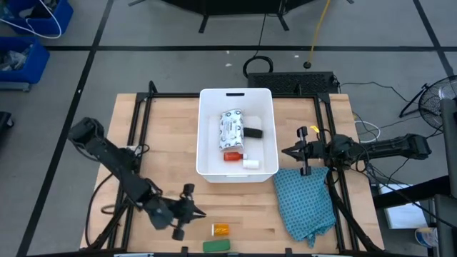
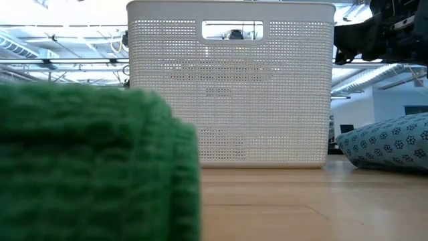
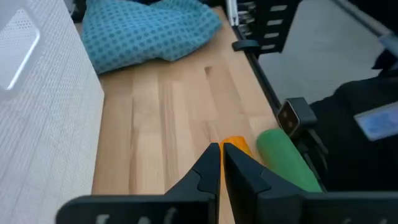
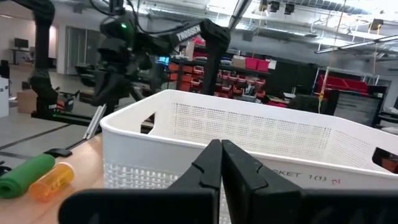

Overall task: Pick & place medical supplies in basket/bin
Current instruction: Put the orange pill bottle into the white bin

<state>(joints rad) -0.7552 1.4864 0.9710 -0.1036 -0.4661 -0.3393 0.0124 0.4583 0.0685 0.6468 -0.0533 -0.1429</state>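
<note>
A green flat bar (image 2: 93,167) fills the near left of the low view, blurred and cut off by the frame, hiding much of the table (image 1: 164,135) behind it. From that level the white bin (image 2: 231,87) shows only its perforated wall and handle slot; its contents cannot be seen there.

From above, the bin sits at the middle of the table's far half and holds four items: a white patterned packet (image 1: 231,130) lying lengthwise, a black block (image 1: 253,133) just beside it, a red bottle (image 1: 233,155) below the packet, and a white little bottle (image 1: 250,163) next to the red one. The bottles are small and their details hard to make out.

Outside the bin, an orange vial (image 1: 221,229) lies near the table's front edge, with the green bar beside it at the very edge.

The left gripper (image 1: 191,212) hovers near the front edge, just beside the orange vial; in its wrist view the fingers are pressed together and hold nothing, their tips pointing at the vial. The right gripper (image 1: 288,152) waits just off the bin's right wall, beside a teal cloth (image 1: 305,203), fingers likewise closed together and empty.
</note>
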